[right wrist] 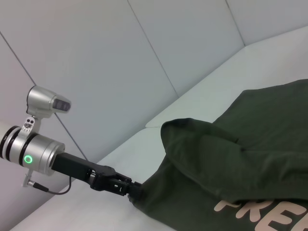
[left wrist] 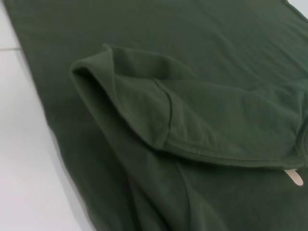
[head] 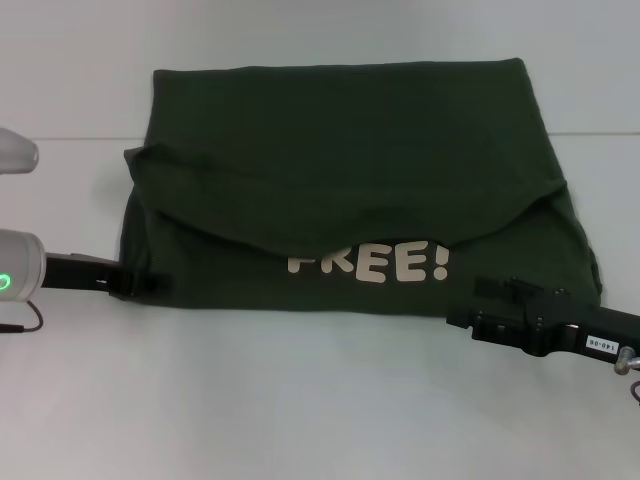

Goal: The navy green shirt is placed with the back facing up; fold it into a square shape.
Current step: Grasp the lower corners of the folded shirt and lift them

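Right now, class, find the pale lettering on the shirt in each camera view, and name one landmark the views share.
Head view: the pale lettering sits near the navy green shirt's near edge, under the folded flap.
Left wrist view: only a sliver shows at the picture's edge.
Right wrist view: partial letters at the picture's bottom.
Shared landmark: the folded flap's edge.

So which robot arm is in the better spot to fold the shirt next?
Neither clearly, I think. The left gripper and right gripper both sit at the near edge of the navy green shirt, one at each near corner. The next fold probably needs both lifting together.
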Controlling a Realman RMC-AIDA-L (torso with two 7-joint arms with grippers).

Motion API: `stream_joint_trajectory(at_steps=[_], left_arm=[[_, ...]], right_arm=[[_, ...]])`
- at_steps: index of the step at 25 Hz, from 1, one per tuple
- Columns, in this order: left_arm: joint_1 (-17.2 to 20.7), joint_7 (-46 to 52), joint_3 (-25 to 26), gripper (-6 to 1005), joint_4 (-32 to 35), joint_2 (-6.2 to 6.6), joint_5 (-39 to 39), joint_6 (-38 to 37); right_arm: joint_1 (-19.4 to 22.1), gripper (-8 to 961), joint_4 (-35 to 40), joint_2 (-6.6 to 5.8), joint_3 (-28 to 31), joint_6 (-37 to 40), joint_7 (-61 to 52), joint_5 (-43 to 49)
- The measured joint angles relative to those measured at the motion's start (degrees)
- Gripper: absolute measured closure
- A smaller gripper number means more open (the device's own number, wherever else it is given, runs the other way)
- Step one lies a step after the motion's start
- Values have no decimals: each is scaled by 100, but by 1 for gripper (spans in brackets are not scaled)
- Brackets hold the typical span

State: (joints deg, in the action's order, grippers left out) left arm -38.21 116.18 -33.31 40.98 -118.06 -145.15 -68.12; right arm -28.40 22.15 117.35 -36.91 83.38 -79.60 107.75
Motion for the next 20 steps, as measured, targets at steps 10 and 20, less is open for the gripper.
stream_joint_trajectory(at_steps=[10, 20], left_arm=[[-11, 5, -70, 832, -18, -6, -55, 109], [-12, -1, -97, 998, -20, -16, -126, 142]], right_arm=[[-9, 26, 0, 15, 0, 18, -41, 0], [-19, 25, 128, -60, 4, 170, -442, -15]])
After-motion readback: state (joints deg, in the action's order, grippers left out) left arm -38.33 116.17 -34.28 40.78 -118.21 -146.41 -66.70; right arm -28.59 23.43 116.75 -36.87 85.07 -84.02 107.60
